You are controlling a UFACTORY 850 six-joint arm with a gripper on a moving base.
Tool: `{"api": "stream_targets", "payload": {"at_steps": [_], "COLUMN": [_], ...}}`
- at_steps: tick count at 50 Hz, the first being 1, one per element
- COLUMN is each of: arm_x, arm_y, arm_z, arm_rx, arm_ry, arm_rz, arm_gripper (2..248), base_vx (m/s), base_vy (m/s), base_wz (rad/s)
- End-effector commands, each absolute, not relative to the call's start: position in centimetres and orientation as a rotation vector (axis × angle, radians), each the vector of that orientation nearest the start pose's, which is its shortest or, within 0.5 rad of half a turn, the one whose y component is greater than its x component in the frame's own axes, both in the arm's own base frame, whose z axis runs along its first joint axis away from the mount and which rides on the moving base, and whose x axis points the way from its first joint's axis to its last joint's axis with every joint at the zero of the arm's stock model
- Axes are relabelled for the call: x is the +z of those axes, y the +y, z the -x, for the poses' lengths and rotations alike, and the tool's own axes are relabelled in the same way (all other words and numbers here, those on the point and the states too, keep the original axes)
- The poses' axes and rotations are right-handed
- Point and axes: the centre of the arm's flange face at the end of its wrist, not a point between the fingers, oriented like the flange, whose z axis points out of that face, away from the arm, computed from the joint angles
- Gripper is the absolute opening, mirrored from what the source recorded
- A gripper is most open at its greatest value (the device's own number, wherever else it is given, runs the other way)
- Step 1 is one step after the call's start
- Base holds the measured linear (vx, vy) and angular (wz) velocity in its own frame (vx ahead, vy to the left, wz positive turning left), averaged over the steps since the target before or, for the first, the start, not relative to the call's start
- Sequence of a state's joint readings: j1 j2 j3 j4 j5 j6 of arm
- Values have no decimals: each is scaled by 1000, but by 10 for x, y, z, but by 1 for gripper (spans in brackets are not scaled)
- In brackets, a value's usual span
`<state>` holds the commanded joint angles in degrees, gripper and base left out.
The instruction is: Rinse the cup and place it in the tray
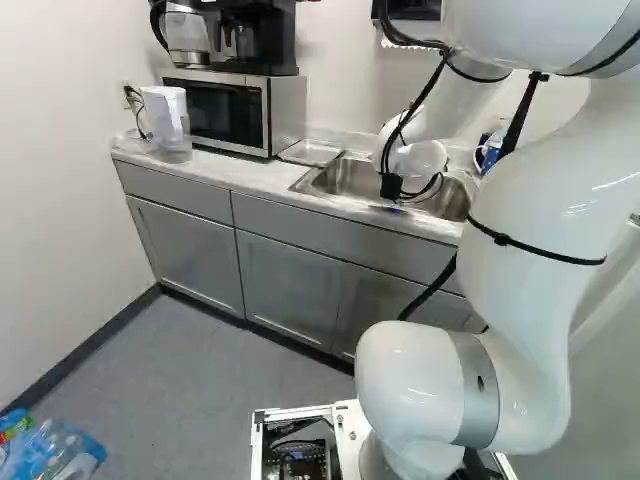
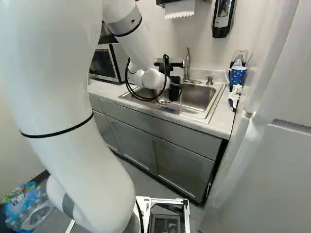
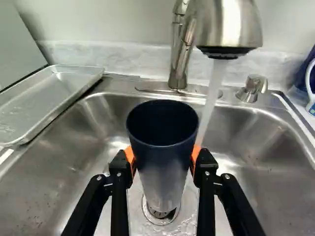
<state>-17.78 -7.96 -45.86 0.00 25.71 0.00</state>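
Note:
Over the sink, the black gripper shows in the right base view, fingertips hard to make out. In the wrist view the gripper is shut on the dark blue cup, with an orange pad against either side. The cup is upright, its open rim up, above the drain. From the faucet a stream of water runs down right beside the cup, passing outside its rim. The metal tray lies beside the sink, on the counter; it also shows in the left base view.
A microwave with a coffee maker on top and a clear pitcher stand beyond the tray. Across the sink are a blue patterned mug and a brush. Bottled water lies on the floor; a white door stands at the right.

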Motion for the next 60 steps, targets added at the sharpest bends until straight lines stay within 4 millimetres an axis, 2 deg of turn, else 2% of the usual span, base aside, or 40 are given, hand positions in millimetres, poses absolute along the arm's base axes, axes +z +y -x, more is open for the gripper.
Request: {"api": "stream_targets", "payload": {"at_steps": [17,60], "arm_x": [464,464], "arm_y": [-179,-179], "arm_z": [-483,-483], "arm_rx": [-1690,-1690], "arm_ry": [505,505], "arm_rz": [2817,2817], "arm_gripper": [124,124], "base_vx": [0,0], "base_vy": [0,0], "base_wz": [0,0]}}
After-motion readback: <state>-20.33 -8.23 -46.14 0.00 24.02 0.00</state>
